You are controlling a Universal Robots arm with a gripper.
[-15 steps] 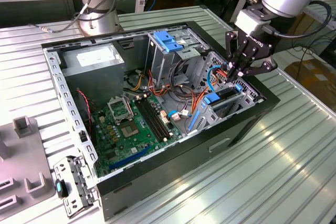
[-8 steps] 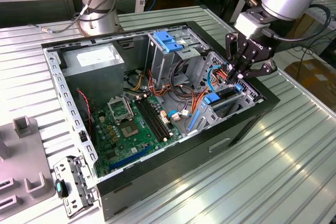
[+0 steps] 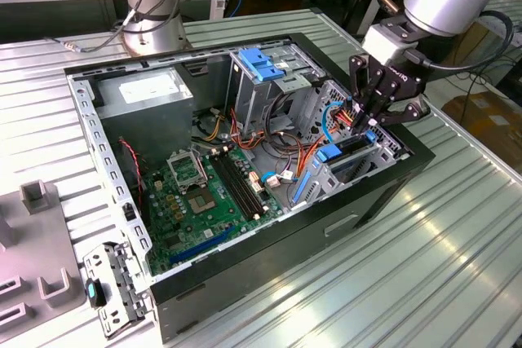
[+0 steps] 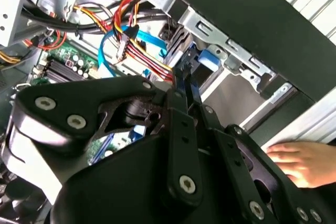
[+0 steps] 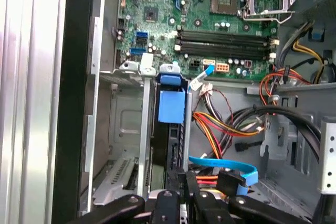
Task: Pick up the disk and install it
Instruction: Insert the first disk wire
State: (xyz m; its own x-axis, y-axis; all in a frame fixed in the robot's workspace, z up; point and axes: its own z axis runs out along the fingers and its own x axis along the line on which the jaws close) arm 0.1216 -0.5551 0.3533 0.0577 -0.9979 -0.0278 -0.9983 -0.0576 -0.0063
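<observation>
The disk (image 5: 171,107) stands on edge in the narrow bay at the case's front corner, its blue plastic rail end showing and its dark body running down into the slot. In the exterior view the disk (image 3: 351,149) sits low in the grey cage on the exterior view's right. My gripper (image 3: 364,124) reaches down into that bay. Its black fingers (image 5: 174,178) lie close together on the disk's near edge in the first wrist view. In the second wrist view my gripper (image 4: 185,72) points at the blue rail and looks shut on the disk.
The open computer case (image 3: 383,193) holds a green motherboard (image 3: 204,193), a grey power-supply box (image 3: 147,95) and a drive cage with a blue latch (image 3: 261,63). Loose coloured cables (image 5: 226,124) crowd the bay. A person's hand (image 4: 299,162) rests beside the case. A grey fixture (image 3: 37,234) lies on the exterior view's left.
</observation>
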